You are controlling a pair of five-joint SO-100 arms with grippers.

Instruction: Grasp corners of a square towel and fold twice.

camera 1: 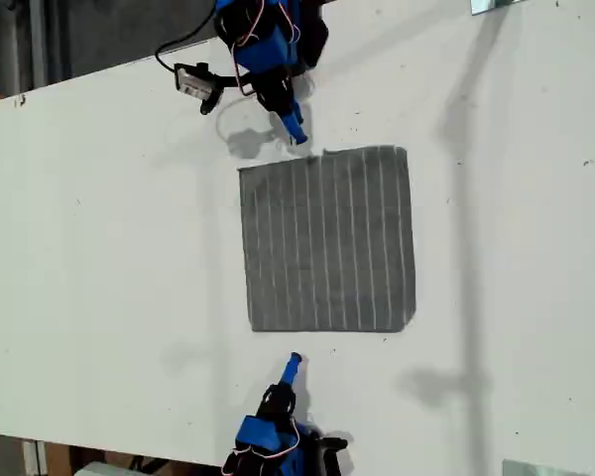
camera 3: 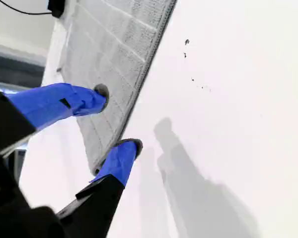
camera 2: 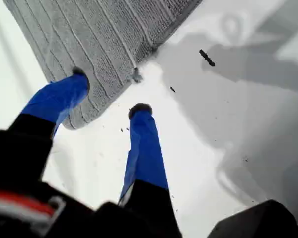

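The grey striped towel (camera 1: 327,238) lies flat and unfolded on the white table (camera 1: 109,258). My first gripper (camera 1: 296,134) comes in from the exterior view's top and hangs open by the towel's upper-left corner (camera 1: 244,171) in that view. In the first wrist view the gripper (camera 2: 109,94) straddles the towel (camera 2: 104,34) beside a rounded corner (camera 2: 74,123). One finger (camera 2: 64,94) is over cloth, the other over bare table. My second gripper (camera 1: 294,360) reaches from the exterior view's bottom. It (camera 3: 116,119) stands open across the towel's (camera 3: 114,44) edge near a corner (camera 3: 92,153).
A black camera module (camera 1: 193,81) on a cable sticks out beside the first arm and shows far off in the second wrist view (camera 3: 57,6). The table's edge (camera 1: 89,74) slants across the exterior view's top left. Dark specks (camera 2: 206,57) dot the table.
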